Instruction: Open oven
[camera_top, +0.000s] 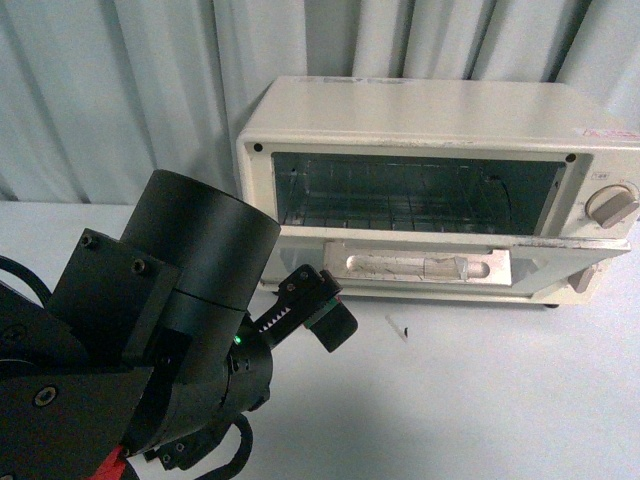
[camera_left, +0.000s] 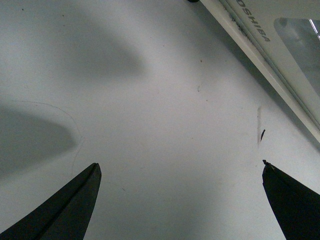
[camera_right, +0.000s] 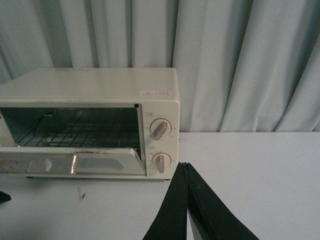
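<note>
While the left gripper (camera_left: 180, 172) hangs with jaws apart over the tabletop (camera_top: 480, 400), just before the left front corner of the oven (camera_top: 440, 130), the door (camera_top: 430, 268) lies folded down, its long edge crosswise. The right gripper (camera_right: 185, 172), jaws together, sits farther off, beyond the oven's knob side.

Pale pleated curtain (camera_top: 100, 90) across the back, white table (camera_top: 480, 400) in front — small dark speck (camera_top: 404, 330) lying on it
</note>
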